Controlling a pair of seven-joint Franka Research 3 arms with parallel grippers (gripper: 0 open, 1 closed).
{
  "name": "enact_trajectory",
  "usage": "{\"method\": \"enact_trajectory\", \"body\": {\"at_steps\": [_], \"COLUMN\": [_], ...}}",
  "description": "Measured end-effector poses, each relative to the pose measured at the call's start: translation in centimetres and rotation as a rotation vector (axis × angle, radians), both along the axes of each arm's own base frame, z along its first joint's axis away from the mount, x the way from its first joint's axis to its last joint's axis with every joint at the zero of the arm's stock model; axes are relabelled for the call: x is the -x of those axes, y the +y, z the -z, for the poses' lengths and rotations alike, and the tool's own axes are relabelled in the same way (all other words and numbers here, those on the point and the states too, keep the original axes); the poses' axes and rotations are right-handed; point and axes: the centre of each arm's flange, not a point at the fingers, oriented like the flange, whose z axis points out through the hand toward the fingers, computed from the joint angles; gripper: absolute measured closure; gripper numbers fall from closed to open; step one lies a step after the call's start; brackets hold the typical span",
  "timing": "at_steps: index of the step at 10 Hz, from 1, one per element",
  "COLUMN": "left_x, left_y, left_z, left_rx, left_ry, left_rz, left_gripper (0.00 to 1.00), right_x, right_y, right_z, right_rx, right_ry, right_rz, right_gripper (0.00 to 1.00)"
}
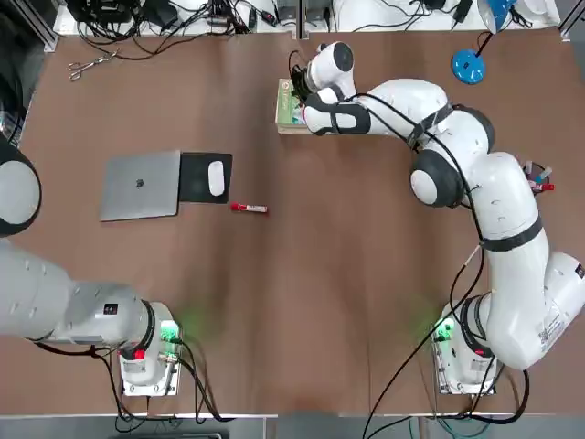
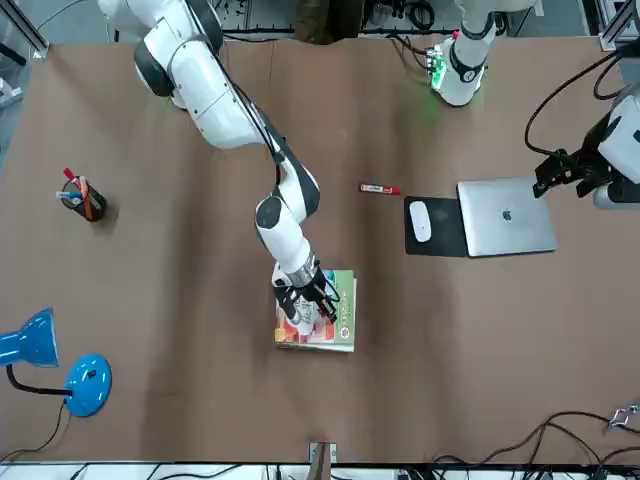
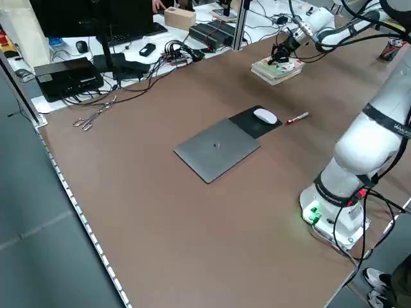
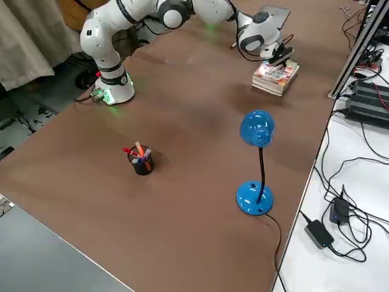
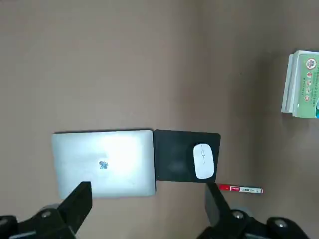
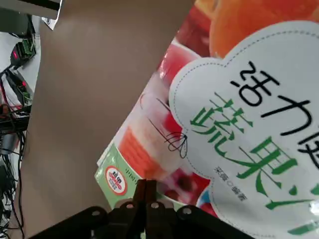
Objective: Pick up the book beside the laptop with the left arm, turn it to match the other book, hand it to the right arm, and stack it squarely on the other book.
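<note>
Fingers of the right gripper [image 2: 312, 297] are pressed together, their tips resting on the cover of the book [image 2: 335, 312], which lies flat on top of the stack at the far side of the table, about at the centre in the top view. In the right wrist view the closed fingertips [image 6: 145, 191] sit at the near edge of the colourful cover [image 6: 234, 114], by its green band; nothing is pinched between them. The other book [image 4: 271, 86] shows only as an edge beneath the colourful one, and the two look roughly aligned. The right arm [image 1: 494, 210] reaches from its base at the near right corner, bending across to the stack.

The left gripper [image 5: 144, 204] hangs well above the table with its fingers spread wide and holding nothing, over the laptop [image 1: 141, 186] on the left side. The left arm [image 1: 55, 293] stands drawn back over its base at the near left. A black mouse pad [image 1: 195, 177] with a white mouse [image 1: 217, 178] touches the laptop's right edge, and a red marker [image 1: 249, 208] lies just near of it. A blue lamp [image 2: 45, 362] and a pen cup [image 2: 82, 198] stand at the right side of the table, and scissors [image 1: 90, 64] lie at the far left.
</note>
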Motion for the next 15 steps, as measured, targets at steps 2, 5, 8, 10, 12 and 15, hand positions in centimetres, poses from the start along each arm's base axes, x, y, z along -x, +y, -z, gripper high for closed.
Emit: {"method": "enact_trajectory", "body": {"at_steps": [2, 5, 8, 10, 12, 15], "left_x": [-0.1, -0.1, -0.2, -0.3, -0.5, -0.7], "left_y": [-0.1, -0.3, -0.4, -0.3, -0.1, 0.0], "left_z": [0.1, 0.0, -0.4, -0.2, 0.1, 0.1], "left_rx": [0.000, 0.000, 0.001, 0.001, 0.000, 0.001], "left_ry": [0.002, -0.001, -0.011, -0.007, -0.003, -0.003], "left_rz": [0.002, 0.005, 0.007, 0.006, 0.003, 0.003], "left_gripper": [0.00, 0.00, 0.00, 0.00, 0.00, 0.00], "right_x": [-0.4, -0.7, -0.9, -0.9, -0.8, -0.1], "right_y": [0.0, 0.2, 0.4, 0.4, 1.0, 2.6], "right_z": [0.1, 0.2, 0.3, 0.1, -0.6, -3.9], "right_rx": [-0.006, -0.014, -0.019, -0.029, -0.050, -0.085], "right_ry": [-0.004, -0.012, -0.017, -0.012, -0.011, -0.006], "right_rz": [0.005, 0.007, 0.007, 0.015, 0.015, -0.004], "right_gripper": [0.99, 0.99, 0.97, 0.97, 0.98, 0.97]}}
